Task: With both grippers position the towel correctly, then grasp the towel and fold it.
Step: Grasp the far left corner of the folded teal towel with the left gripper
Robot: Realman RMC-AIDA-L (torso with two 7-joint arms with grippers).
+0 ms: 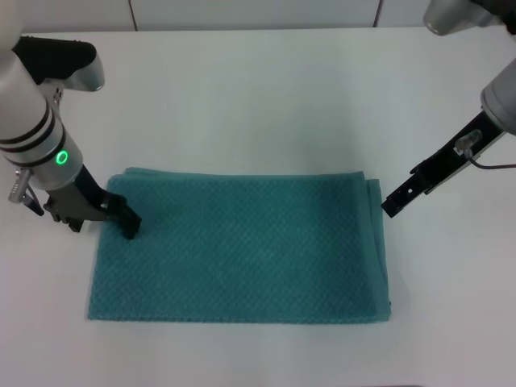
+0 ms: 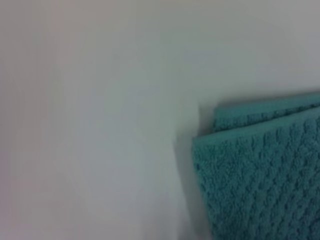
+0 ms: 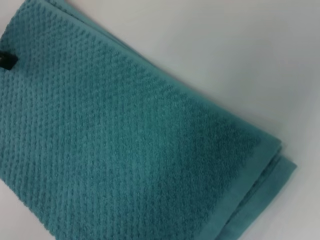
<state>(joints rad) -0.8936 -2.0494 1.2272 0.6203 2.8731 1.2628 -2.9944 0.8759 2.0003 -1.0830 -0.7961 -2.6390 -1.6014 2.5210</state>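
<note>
Towel (image 1: 242, 246): I see it flat on the white table (image 1: 266, 97), layered edge on my right
Left gripper (image 1: 129, 224): tip on towel's far-left corner; its jaws are open
Right gripper (image 1: 391, 205): just beside the right edge; finger state unclear

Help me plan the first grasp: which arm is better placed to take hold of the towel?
Left. The left gripper already sits on the towel at its far-left corner; the right gripper hangs just off the right edge.
</note>
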